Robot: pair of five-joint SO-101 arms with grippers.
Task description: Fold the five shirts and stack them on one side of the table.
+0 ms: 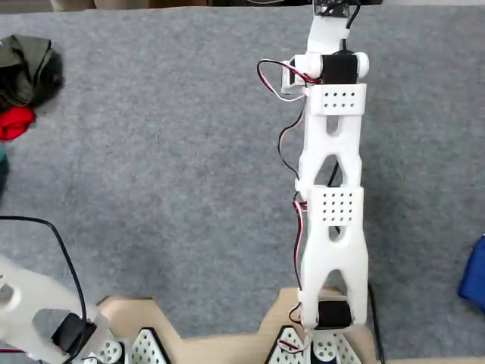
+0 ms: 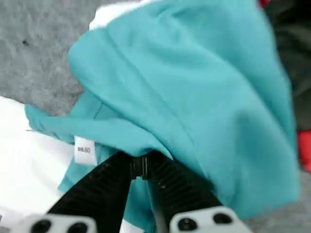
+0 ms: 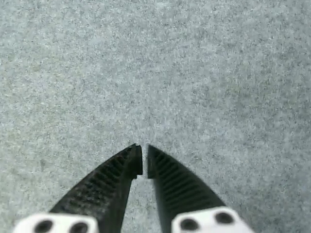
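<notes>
left wrist view: left gripper, fingers pinched on teal shirt at table's left beside a red garment, likely to drag it out for folding; right gripper, closed empty over grey mat.

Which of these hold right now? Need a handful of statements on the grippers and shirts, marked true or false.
1. The left gripper is shut on the teal shirt. True.
2. The right gripper holds a shirt. False: it is shut on nothing, over the bare grey table cover.
3. A white shirt lies right by the teal shirt. True.
4. The red shirt lies in the middle of the table. False: it lies at the table's edge, next to the dark green shirt.
</notes>
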